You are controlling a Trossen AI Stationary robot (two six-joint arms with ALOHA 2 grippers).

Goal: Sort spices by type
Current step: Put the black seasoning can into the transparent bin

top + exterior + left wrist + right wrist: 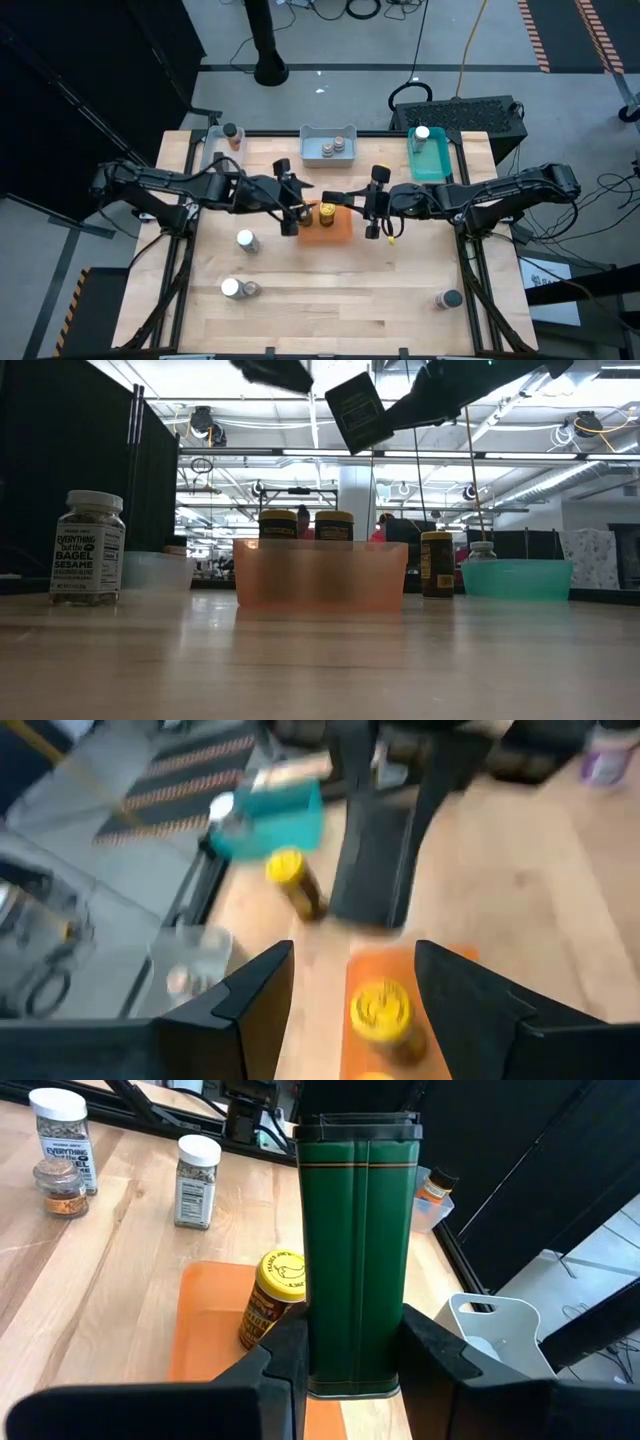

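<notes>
My right gripper [352,200] is shut on a dark green rectangular tin [360,1240], which hangs in the air over the orange tray's [338,235] right part; in the low view the tin [358,410] is high above the tray [320,575]. Two yellow-lidded jars [326,212] [305,212] stand in that tray. A third yellow-lidded jar [292,880] stands on the table right of the tray. My left gripper [355,975] is open and hovers over the tray's left part, with a yellow-lidded jar [380,1010] below its fingers. My right gripper pinches the green tin between its two fingers, one on each of two opposite sides near the end closest to the wrist [355,1365]. The fingers reach in level from the table's right, and the tin sticks out past them toward the left. It is lifted clear of everything.
At the far edge stand a clear tray [215,152] with an amber jar, a grey tray [328,158] with two grey-lidded jars and a teal tray [432,165] with a white-lidded jar. White-lidded jars [246,240] [232,288] stand near left, a grey-lidded one [450,298] near right.
</notes>
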